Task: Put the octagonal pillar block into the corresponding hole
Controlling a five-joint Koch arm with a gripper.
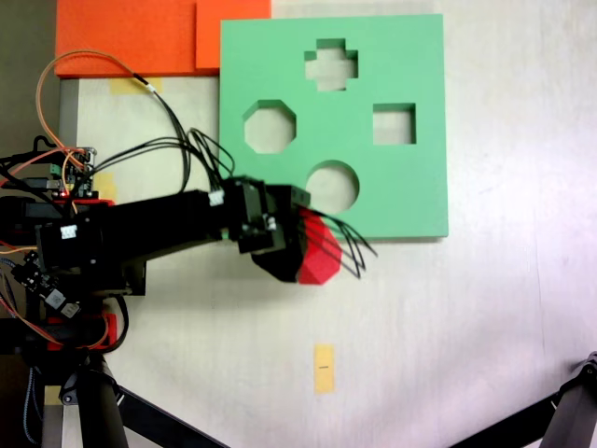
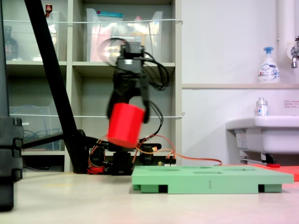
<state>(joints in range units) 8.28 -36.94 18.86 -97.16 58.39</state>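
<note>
- From above, your arm [image 1: 159, 229] reaches from its base at the left edge out to the right, nearly level across the table [image 1: 448, 336], with black cables looping over its upper side.
- Your gripper [image 1: 297, 250] sits at the arm's right end, clamped on the red block [image 1: 319, 254]; the dark jaws cover the block's left part and its right part sticks out.
- In this view the block lies just past the lower edge of the green board [image 1: 410, 56], below the round cutout [image 1: 333, 186].
- The octagonal hole [image 1: 270, 126] is in the board's left half, above the gripper and well apart from the block.
- The board also has a cross cutout [image 1: 331, 65] and a square cutout [image 1: 394, 124], and an orange sheet [image 1: 131, 37] lies at its upper left.
- A yellow tape mark [image 1: 324, 368] is on the table below the block.

- From the side, your arm [image 2: 131, 65] stands tall in front of the shelves [image 2: 93, 65], wrist bent so that the gripper [image 2: 128, 112] points downward.
- The jaws grip the block [image 2: 124, 125] from both sides near its top; the block hangs slightly tilted, well clear of the table [image 2: 70, 196].
- The block is above and left of the board's [image 2: 210, 179] near left corner, not touching it.
- The board lies flat, with the sink [image 2: 266, 133] behind it at right.
</note>
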